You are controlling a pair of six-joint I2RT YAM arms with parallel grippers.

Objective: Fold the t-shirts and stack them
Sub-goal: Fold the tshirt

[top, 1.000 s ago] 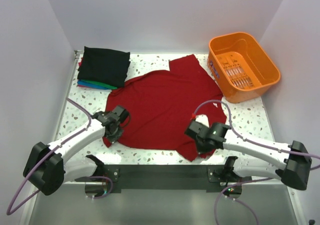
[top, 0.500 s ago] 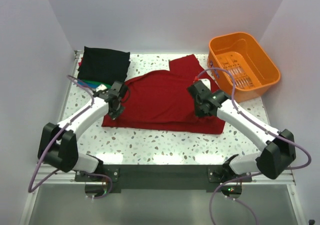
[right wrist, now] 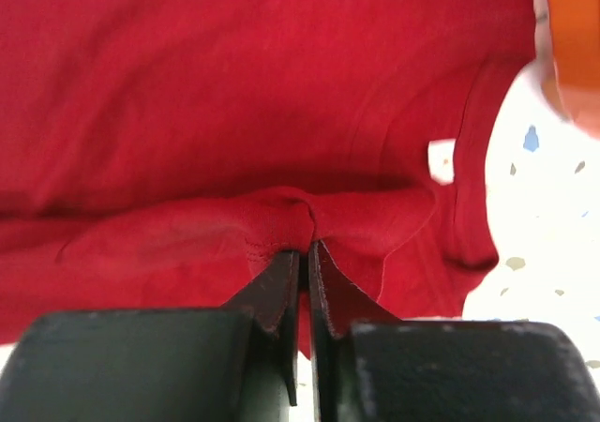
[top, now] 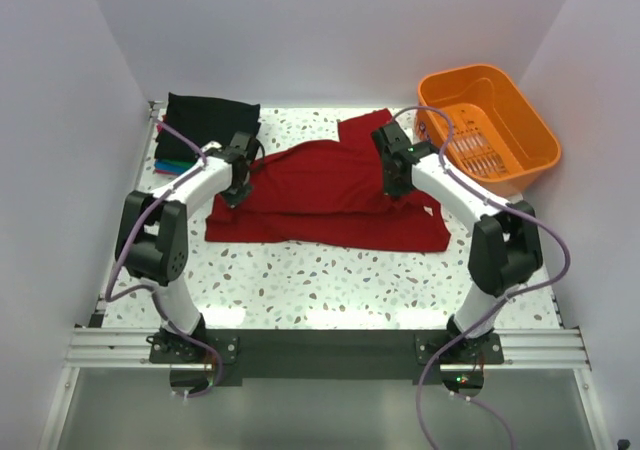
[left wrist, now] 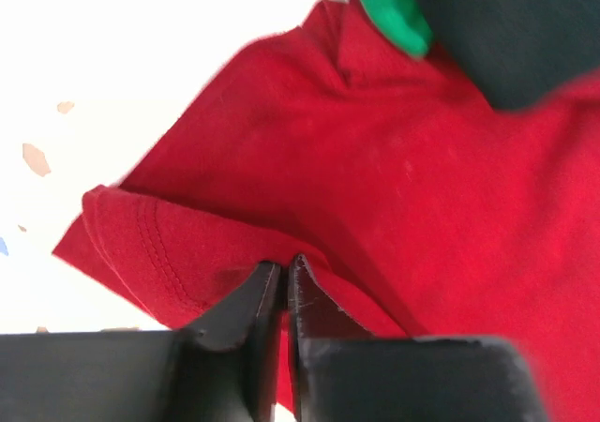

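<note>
left jaws and right jaws each clench a folded-over edge of the red t-shirt [top: 330,195], lying toward the bench's [top: 330,270] far edge.

Dark red t-shirt [top: 330,195]: plain, short-sleeved, laid across the desk [top: 330,275] centre as a wide strip running L-R. Near part is doubled over twd the far side, so a straight fold edge is seen along the near side. One sleeve is left sticking out at far centre-right. Hem w/ stitching is bunched & raised at 2 spots, where it is pinched betw. the closed jaws of the left gripper [left wrist: 284,270] & right gripper [right wrist: 303,248].

Black t-shirt [top: 205,125]: folded flat, placed on top of a stack at the far-left corner. Green t-shirt [left wrist: 389,9]: folded, only its edge is seen under the black one. Red shirt's left end is laid right by the stack; overlap can't be told.
</note>
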